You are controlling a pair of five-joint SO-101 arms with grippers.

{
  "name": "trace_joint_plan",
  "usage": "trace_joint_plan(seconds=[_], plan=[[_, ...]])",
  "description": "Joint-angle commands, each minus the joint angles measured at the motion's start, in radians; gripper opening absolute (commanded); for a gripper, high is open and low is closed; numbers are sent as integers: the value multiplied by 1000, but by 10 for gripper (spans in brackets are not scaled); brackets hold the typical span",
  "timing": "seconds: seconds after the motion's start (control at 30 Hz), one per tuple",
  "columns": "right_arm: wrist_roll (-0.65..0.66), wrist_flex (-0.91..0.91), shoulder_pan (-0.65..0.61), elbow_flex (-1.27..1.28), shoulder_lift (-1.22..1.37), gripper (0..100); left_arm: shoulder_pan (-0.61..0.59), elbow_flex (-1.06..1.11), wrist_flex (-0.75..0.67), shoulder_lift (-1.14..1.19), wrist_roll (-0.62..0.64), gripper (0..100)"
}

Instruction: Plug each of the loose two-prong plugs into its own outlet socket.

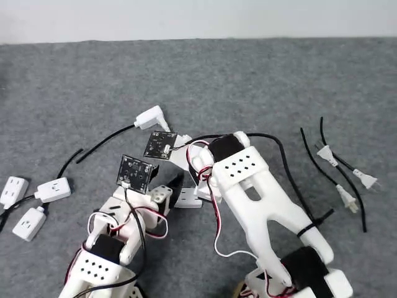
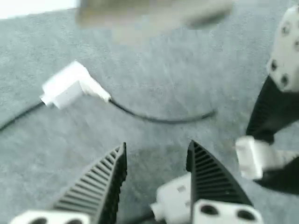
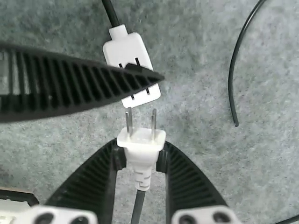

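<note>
Insertion was in hand — the right pincer (image 3: 140, 146) clamped a two-prong plug (image 3: 140, 139), its prongs aimed at the socket (image 3: 125, 49) just ahead, near the middle of the high view. The left pincer (image 2: 157, 151) stood part open, with that socket beside one finger. The next move probably called for the left pincer to grip the socket, then a straight push, prongs lined up with the slots.

No legible text, label, brand, number or sign anywhere; on the two camera boards (image 1: 135, 172), just tiny marks too small to read
</note>
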Motion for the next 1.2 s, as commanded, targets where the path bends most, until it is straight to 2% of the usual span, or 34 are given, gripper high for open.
trace_joint_plan(seconds=[0.0,0.1,0.3,0.4,0.47,0.57,0.77,1.03,1.17], plan=[[-12,8,-10,-71,-38,8,64,1,-28,-14,6,196],[-14,27,-18,-77,-38,8,75,-1,-37,-14,6,196],[-8,74,-8,-120,-39,8,71,62,-216,-14,9,196],[-5,73,41,-124,-41,8,18,56,-261,-15,46,196],[12,74,77,-123,-53,8,-15,54,-348,-15,80,196],[15,85,119,-123,-94,8,-28,59,-420,-14,212,196],[32,116,113,-123,-153,8,14,61,-420,-12,634,197],[29,50,104,-121,-131,8,58,61,-382,-12,772,197],[29,12,102,-124,-119,8,166,61,-298,-12,778,197]])
